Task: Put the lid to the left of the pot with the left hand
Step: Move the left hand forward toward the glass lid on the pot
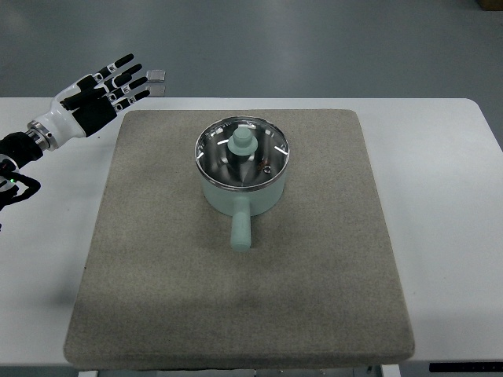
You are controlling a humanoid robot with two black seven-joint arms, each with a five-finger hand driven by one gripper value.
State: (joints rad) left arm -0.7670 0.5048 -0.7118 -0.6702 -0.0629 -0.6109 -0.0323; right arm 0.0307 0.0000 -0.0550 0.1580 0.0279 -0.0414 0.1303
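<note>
Lid (243, 153) sits closed on the pot (240, 188) mid-mat (157, 298), knob up for a top grip, while the left hand (102, 94), fingers spread and empty, hovers well apart at the mat's far-left corner, leaving bare mat left of the pot as a landing spot.

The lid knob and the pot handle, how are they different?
The lid knob is short, round and stands up on the glass lid; the pot handle is long and sticks out sideways from the pot, toward the robot. Both are pale green.
</note>
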